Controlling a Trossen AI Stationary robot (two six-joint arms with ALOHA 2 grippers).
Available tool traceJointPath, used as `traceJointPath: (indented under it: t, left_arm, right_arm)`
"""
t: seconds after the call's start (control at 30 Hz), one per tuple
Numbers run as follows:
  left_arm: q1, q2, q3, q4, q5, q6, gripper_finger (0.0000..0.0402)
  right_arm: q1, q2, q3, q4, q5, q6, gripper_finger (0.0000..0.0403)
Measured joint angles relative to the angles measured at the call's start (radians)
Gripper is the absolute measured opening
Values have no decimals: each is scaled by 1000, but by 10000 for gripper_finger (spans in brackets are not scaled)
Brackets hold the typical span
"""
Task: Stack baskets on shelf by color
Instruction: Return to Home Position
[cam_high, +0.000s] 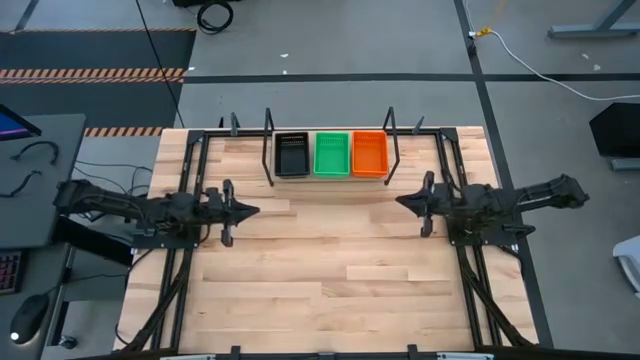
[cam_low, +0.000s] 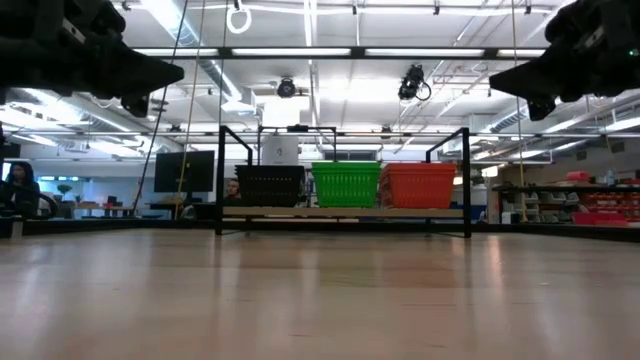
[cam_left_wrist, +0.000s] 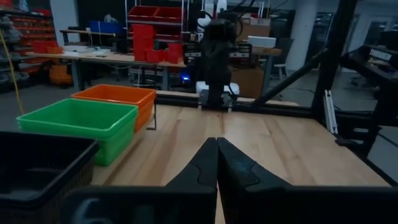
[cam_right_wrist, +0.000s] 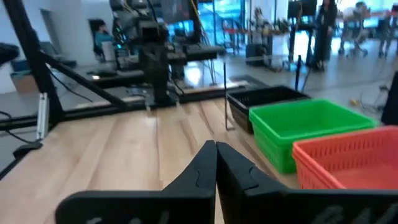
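Observation:
Three stacks of baskets stand side by side on the shelf (cam_high: 330, 181) at the table's far edge: black (cam_high: 292, 155), green (cam_high: 332, 154) and orange (cam_high: 369, 153). In the low view they rest on the pale board (cam_low: 345, 212), black (cam_low: 270, 186), green (cam_low: 346, 184), orange (cam_low: 418, 185). My left gripper (cam_high: 254, 210) hovers shut over the table's left side, pointing right. My right gripper (cam_high: 400, 202) hovers shut over the right side, pointing left. Both stay clear of the baskets. The left wrist view shows shut fingers (cam_left_wrist: 217, 149); so does the right wrist view (cam_right_wrist: 216, 148).
Black upright rods (cam_high: 269, 135) (cam_high: 392, 130) frame the shelf. Black frame rails (cam_high: 190, 190) (cam_high: 455, 180) run along the table's left and right sides. Bare wood (cam_high: 330, 270) lies between and in front of the arms. A desk with a keyboard and mouse (cam_high: 28, 317) stands left of the table.

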Motion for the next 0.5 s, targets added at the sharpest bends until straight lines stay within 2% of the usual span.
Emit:
traceJointPath:
  t: [0.37,0.5]
  left_arm:
    - [-6,-139,0,-173,6,-29,5]
    - [-20,-174,-46,-110,14,-16,3]
  right_arm:
    - [-43,-219,-108,-31,-101,-78,5]
    - [-43,-239,-108,-31,-122,-88,5]
